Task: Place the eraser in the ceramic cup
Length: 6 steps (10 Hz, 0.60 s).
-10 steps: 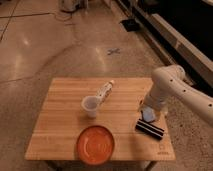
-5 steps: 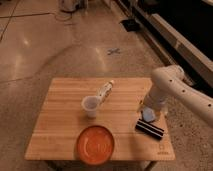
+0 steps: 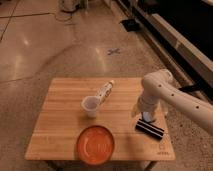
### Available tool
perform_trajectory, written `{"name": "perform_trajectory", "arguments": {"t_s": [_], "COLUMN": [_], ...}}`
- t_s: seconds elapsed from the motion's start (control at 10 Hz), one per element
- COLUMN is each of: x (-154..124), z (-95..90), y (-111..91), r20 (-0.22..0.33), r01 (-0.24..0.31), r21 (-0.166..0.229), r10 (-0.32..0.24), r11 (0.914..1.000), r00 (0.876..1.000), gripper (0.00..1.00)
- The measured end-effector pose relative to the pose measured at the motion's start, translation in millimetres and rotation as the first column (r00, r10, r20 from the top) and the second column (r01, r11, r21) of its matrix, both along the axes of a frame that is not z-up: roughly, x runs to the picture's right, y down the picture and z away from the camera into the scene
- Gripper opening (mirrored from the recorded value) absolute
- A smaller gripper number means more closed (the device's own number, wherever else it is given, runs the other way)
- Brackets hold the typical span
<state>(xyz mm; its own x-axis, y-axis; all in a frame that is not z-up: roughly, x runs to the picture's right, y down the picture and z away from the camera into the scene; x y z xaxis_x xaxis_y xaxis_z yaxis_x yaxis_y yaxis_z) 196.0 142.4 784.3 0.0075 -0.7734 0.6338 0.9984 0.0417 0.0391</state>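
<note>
The flat black rectangular eraser with thin pale stripes (image 3: 151, 129) lies flat on the light wooden counter (image 3: 60, 125), towards its right near corner, with its long side running at a slant from far left to near right. Nothing lifts it; its whole length rests on the wood.

The tool (image 3: 146, 118) hangs straight down at the end of the white robot arm (image 3: 167, 92), which reaches in from the right. The tool's tip is at the far left end of the eraser; how high it is and whether it touches cannot be told. The tool stands partly open. A small bluish patch shows at the tip, too unclear to name.

The small plain white ceramic cup (image 3: 90, 106) stands upright near the middle of the counter, well apart from the eraser and to its left, mouth open upward. Just beyond the cup, on its far right side, a white tube-like bottle with a printed label (image 3: 105, 90) lies slanted, its near end close to the cup's rim. A round orange plate (image 3: 95, 145) sits near the front edge, on the near side of the cup and left of the eraser. The counter stands on a speckled polished floor (image 3: 50, 45).
</note>
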Motion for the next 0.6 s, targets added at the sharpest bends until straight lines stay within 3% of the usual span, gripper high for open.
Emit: {"name": "perform_trajectory", "arguments": {"t_s": [0.2,0.6], "x": [12.9,24.2], "z": [12.6,28.2], "y": [7.2,27.4], "r20": [0.004,-0.001], "r01": [0.055,0.126], "r21": [0.028,0.023], "r10": [-0.055,-0.126], "r11": [0.9981,0.9917], "r00": [0.998,0.992], "gripper": [0.64,0.64]}}
